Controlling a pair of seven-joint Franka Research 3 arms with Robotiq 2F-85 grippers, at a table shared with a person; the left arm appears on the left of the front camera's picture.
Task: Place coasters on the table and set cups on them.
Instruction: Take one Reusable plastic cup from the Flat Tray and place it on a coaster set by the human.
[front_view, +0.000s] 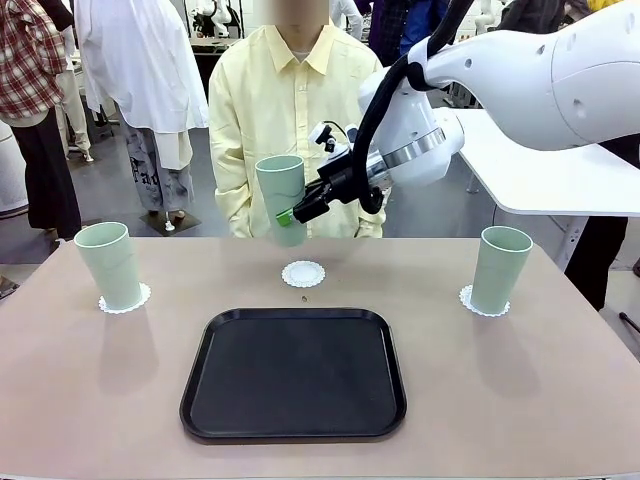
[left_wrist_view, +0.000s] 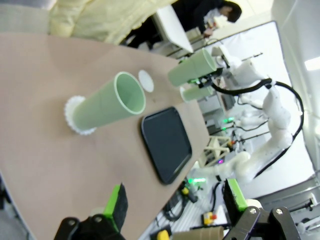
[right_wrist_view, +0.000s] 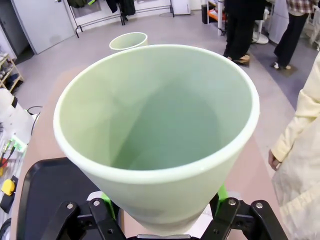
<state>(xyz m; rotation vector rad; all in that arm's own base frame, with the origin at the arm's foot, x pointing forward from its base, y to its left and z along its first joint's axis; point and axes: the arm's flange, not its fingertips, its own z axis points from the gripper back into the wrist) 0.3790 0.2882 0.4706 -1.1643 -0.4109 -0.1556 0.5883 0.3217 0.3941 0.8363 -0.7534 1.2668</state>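
My right gripper (front_view: 290, 215) is shut on a mint-green cup (front_view: 281, 200), holding it upright in the air just above and behind the bare middle coaster (front_view: 303, 273). In the right wrist view the held cup (right_wrist_view: 160, 130) sits between my green pads (right_wrist_view: 220, 195). On the table (front_view: 520, 400), a left cup (front_view: 108, 264) stands on its coaster (front_view: 125, 300), and a right cup (front_view: 500, 268) stands on another coaster (front_view: 483, 303). My left gripper (left_wrist_view: 175, 200) is open and holds nothing, looking at the left cup (left_wrist_view: 107, 102) from a distance.
A black tray (front_view: 294, 373) lies bare at the front middle of the table. A person in a yellow shirt (front_view: 280, 100) stands at the far edge, right behind the held cup. A white table (front_view: 560, 170) is at the back right.
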